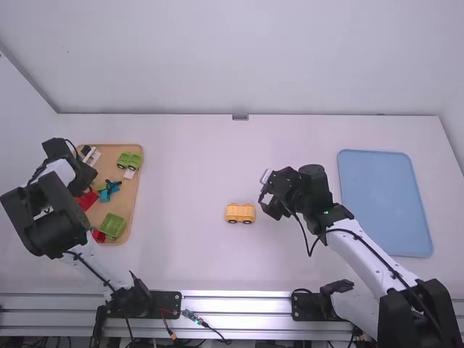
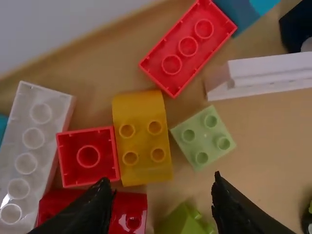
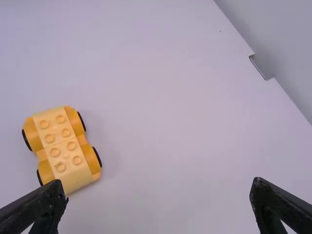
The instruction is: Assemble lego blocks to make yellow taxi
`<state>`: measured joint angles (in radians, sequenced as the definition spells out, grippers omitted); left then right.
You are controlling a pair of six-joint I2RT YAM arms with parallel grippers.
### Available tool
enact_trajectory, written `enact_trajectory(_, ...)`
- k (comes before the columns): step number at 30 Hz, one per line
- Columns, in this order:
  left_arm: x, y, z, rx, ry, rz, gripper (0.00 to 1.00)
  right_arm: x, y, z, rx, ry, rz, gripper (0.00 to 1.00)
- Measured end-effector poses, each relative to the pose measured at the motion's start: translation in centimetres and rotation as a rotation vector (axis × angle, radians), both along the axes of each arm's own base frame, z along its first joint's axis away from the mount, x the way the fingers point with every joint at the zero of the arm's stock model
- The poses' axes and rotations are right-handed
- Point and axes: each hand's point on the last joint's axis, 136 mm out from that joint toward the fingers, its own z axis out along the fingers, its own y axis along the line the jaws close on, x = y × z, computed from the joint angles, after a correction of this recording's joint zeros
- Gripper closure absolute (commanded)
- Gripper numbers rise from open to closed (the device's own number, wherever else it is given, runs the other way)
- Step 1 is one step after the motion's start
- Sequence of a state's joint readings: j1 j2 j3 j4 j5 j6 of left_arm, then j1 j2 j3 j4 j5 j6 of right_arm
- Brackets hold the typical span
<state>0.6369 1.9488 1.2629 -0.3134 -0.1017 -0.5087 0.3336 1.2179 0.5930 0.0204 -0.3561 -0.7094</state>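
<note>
Lowering the spread left claw (image 2: 163,180), far left in the high view, wants alignment around the yellow block (image 2: 143,141), avoiding the touching red brick (image 2: 87,157); the right claw (image 3: 158,183) is spread.

High view: overhead, facing twelve o'clock, down at counter (image 1: 188,167). Left wrist: close above tray (image 1: 129,199), nine o'clock. Right wrist: nearer; shares yellow car (image 1: 240,213) with high.

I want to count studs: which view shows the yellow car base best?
The right wrist view: it looks down on the yellow car base from close by, showing eight studs. The high view has it small and more side-on, with two wheels visible.
</note>
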Motion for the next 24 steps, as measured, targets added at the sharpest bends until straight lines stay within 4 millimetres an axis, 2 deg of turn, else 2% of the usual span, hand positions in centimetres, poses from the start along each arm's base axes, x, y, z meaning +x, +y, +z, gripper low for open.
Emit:
enact_trajectory(6,0.6,0.4,0.0,0.029,-0.037,-0.003,0.40,0.0,0.0,0.0,0.000,0.001,0.000,0.01)
enact_trajectory(9,0.6,0.5,-0.4,0.041,-0.049,-0.008,0.40,0.0,0.0,0.0,0.000,0.001,0.001,0.01)
enact_trajectory(14,-0.4,-0.3,-1.7,0.022,-0.021,-0.010,0.45,0.0,0.0,0.0,0.000,0.001,0.001,0.01)
enact_trajectory(24,-1.7,0.3,-1.9,0.047,0.030,0.050,0.46,0.0,0.0,0.0,0.000,0.001,0.001,0.01)
